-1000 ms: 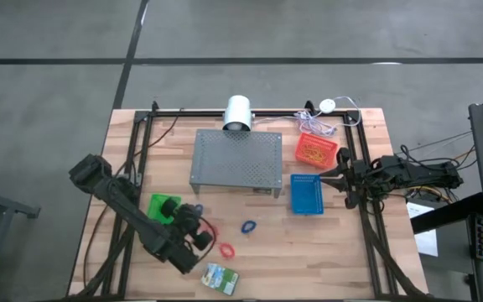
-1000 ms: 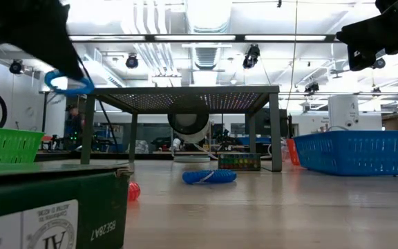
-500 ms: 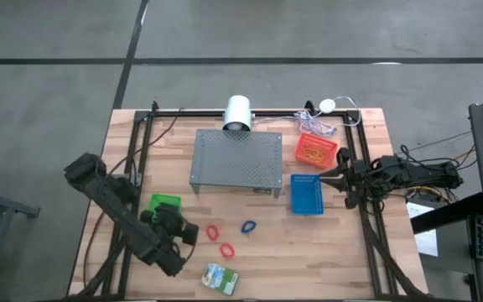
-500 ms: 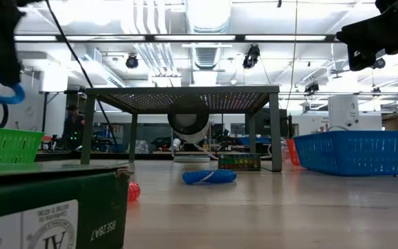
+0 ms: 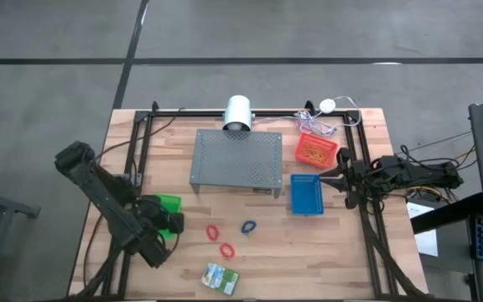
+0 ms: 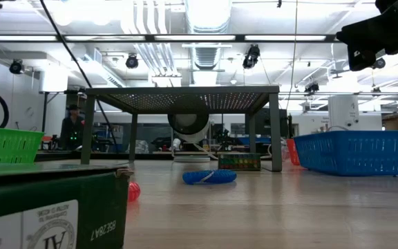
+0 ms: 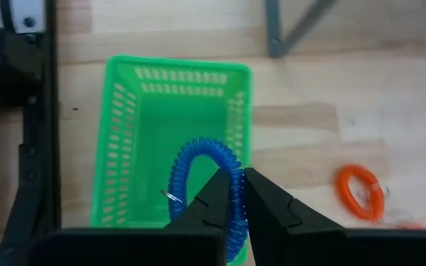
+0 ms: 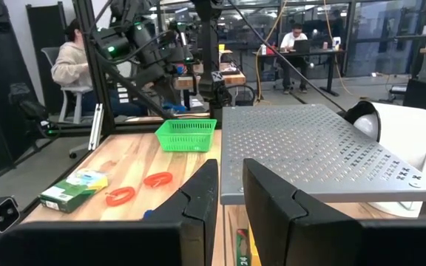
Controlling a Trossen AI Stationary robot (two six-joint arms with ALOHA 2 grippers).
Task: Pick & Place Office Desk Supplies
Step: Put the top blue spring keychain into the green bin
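The wooden surface (image 5: 275, 243) carried a grey stand (image 5: 236, 159) near the middle of its far edge, with a blue basket (image 5: 307, 194) just beside the stand toward the right edge and a red basket (image 5: 316, 149) farther back. A green basket (image 5: 163, 205) sat near the left edge.

The left arm reached in from the left edge, and the left gripper (image 7: 234, 193) hung right above the green basket, its fingers pinched on a blue coil band (image 7: 191, 166). The wrist view showed the band dangling over the basket's open floor, not yet in it. The right gripper (image 5: 335, 179) waited near the right edge beside the blue basket, its fingers parted and empty.

On the bare wood between the green and blue baskets lay another blue band (image 5: 248, 226) and two red bands (image 5: 213, 231), (image 5: 226, 250), each apart from the others. The crayon box (image 5: 221, 276) lay near the front edge.

The held band looked light, springy and soft, likely to bounce or roll on landing, so a release low over the basket's middle seemed safest. The loose bands would best be pinched across one strand of the loop. The box, stiff and light, should be taken across its narrow sides.
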